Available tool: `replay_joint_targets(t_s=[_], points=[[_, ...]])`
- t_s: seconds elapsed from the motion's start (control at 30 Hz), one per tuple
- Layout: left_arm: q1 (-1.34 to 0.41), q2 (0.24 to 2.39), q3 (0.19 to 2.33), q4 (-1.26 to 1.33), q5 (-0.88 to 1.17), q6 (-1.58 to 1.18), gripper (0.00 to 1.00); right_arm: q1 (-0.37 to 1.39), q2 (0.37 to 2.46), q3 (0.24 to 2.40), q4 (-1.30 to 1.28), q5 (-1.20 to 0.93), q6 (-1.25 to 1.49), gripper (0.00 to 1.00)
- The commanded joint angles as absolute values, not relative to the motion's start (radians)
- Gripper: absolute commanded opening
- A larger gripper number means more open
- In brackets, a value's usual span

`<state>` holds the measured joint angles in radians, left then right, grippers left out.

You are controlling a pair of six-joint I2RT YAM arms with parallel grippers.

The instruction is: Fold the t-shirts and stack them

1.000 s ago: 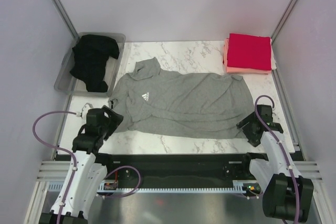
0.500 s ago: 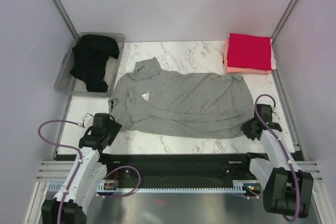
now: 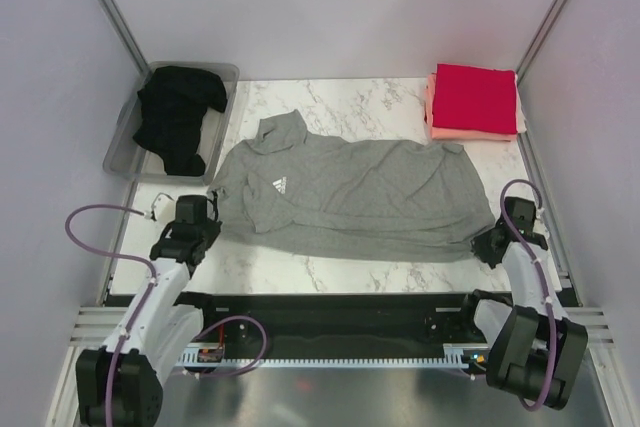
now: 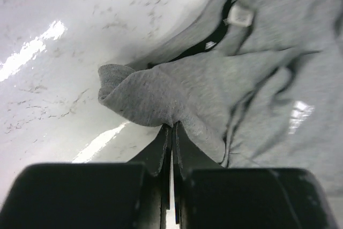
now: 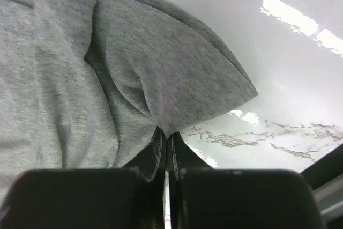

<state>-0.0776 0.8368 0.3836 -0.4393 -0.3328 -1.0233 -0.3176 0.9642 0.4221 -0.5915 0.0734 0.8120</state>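
While 2 claws [image 4: 172,128] [image 5: 167,134] pinch grey tee [image 3: 360,197] | 1 black [image 3: 180,117] | folded [image 3: 475,97]: maybe 2

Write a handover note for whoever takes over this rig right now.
Grippers: the left gripper is shut on the near-left edge of the grey t-shirt; the right gripper is shut on its near-right corner.
Things: the grey t-shirt lies spread on the table, unfolded. The black t-shirt lies crumpled in the clear bin.
Done: the red t-shirt sits folded atop the salmon-pink t-shirt, far right.
Left to do: fold grey, then black, and stack both.
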Motion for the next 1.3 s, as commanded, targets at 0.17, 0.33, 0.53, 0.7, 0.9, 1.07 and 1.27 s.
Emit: replay_joint_targets(t_s=[0.17,0.33,0.53,0.7,0.9,1.07,1.27], points=[[-0.058,0.545,0.486,-0.693,-0.413,-1.029,0.02,-0.454,1.009,0.476,-0.630,0.019,0.772,0.00],[-0.064,0.436,0.505,-0.817,-0.381,-1.086,0.02,-0.485,0.959,0.498,-0.684,0.003,0.750,0.00],[-0.064,0.348,0.526,-0.911,-0.295,-1.198,0.04,-0.495,0.855,0.520,-0.778,0.003,0.758,0.05],[-0.064,0.272,0.593,-1.023,-0.226,-1.246,0.42,-0.515,0.804,0.537,-0.828,-0.027,0.775,0.75],[-0.064,0.373,0.852,-0.907,-0.248,-0.991,0.82,-0.517,0.790,0.679,-0.868,-0.014,0.746,0.98],[-0.066,0.662,0.887,-0.632,-0.085,-0.784,0.82,-0.515,0.793,0.733,-0.769,-0.047,0.700,0.98],[-0.075,1.194,1.084,-0.364,-0.025,-0.620,0.76,-0.485,0.847,0.744,-0.658,-0.112,0.626,0.97]])
